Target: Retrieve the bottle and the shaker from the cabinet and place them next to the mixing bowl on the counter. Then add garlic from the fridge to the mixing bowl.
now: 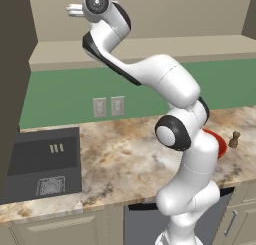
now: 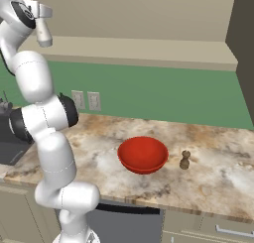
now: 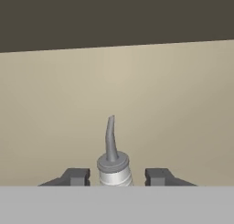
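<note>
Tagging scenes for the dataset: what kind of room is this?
A simulated kitchen: marbled stone counter with drawers below, a dark sink set into it, beige wall cabinet above a green backsplash. A red mixing bowl and brown shaker stand on the counter.

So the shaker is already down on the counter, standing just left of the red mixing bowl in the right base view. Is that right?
Not quite. In the right base view the shaker does stand on the counter, but to the right of the red mixing bowl, not left, with a small gap between them.
</note>
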You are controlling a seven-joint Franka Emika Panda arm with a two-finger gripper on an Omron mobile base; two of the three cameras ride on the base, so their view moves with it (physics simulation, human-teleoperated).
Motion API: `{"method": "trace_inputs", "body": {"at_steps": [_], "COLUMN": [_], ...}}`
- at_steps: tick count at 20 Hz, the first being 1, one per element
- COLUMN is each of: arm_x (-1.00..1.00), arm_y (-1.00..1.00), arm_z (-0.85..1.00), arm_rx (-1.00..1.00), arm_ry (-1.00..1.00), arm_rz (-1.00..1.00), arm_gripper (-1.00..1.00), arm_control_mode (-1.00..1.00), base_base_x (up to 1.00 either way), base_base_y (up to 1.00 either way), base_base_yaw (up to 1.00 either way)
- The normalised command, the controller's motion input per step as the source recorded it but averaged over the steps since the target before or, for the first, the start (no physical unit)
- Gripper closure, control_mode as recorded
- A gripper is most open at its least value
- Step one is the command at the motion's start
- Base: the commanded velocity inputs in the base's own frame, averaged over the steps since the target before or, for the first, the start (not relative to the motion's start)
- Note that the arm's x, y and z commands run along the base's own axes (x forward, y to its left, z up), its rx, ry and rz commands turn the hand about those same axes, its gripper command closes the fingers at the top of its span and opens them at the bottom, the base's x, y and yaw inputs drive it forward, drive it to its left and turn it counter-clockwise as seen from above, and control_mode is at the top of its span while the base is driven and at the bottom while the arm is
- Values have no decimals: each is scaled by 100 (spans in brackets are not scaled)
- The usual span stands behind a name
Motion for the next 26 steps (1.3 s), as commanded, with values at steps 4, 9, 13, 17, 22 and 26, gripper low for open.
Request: {"method": "trace_inputs", "body": {"at_steps": [4, 9, 13, 17, 22, 26], "arm_x": [0, 0, 0, -3, -14, -28], "arm_y": [0, 0, -13, -41, -63, -93], "arm_z": [0, 0, 0, 0, 0, -14], "arm_rx": [0, 0, 1, 1, 1, 4], "arm_ry": [0, 0, 0, 0, 0, -3], "arm_rz": [0, 0, 1, 4, 11, 19], "arm_gripper": [100, 100, 100, 100, 100, 100], "arm_control_mode": [-100, -100, -100, -100, -100, -100], "base_base_x": [0, 0, 0, 0, 0, 0], "base_base_y": [0, 0, 0, 0, 0, 0], "base_base_yaw": [0, 0, 0, 0, 0, 0]}}
